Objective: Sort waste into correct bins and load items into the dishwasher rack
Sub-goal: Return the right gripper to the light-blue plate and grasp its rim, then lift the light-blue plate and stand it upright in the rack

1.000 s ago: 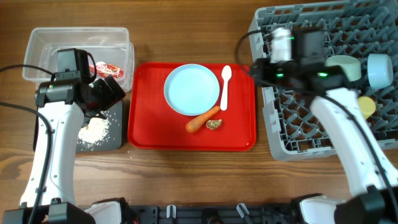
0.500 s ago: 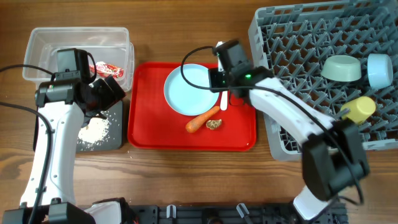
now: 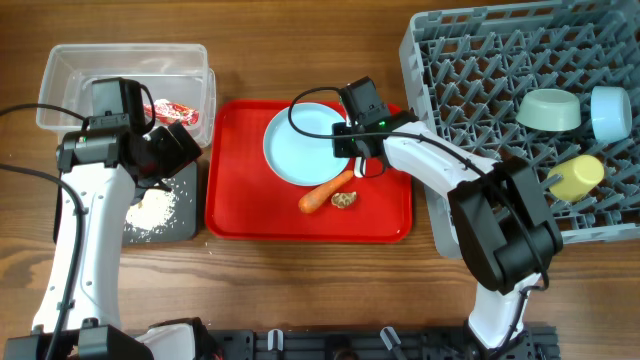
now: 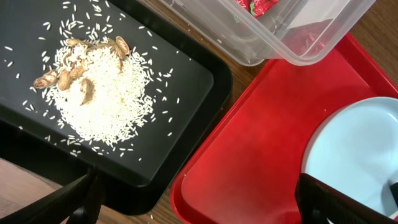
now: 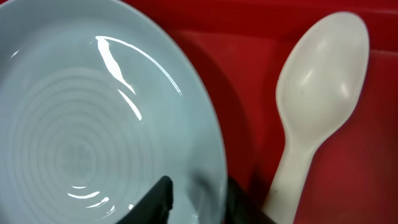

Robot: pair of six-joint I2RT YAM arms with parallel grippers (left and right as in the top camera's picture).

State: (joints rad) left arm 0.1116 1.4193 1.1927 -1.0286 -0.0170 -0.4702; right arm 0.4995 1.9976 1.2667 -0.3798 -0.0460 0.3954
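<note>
Straddling the rim of the glossy pale blue round plate [image 5: 81, 124] on the red tray [image 3: 230, 215], the right gripper [image 5: 199, 200] holds its jaws narrow; whether they pinch it cannot be told. The smooth white plastic spoon [image 5: 317, 93] lies on the red tray. Left of the red tray, the left gripper [image 4: 199, 202] has its jaws wide and empty over rice grains [image 4: 106, 93] in the matte black tray [image 4: 199, 106].

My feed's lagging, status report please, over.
Left end effector open, over black rectangular tray. Right end effector straddling rim of pale blue round plate, grip unconfirmed. White plastic spoon close beside.
</note>
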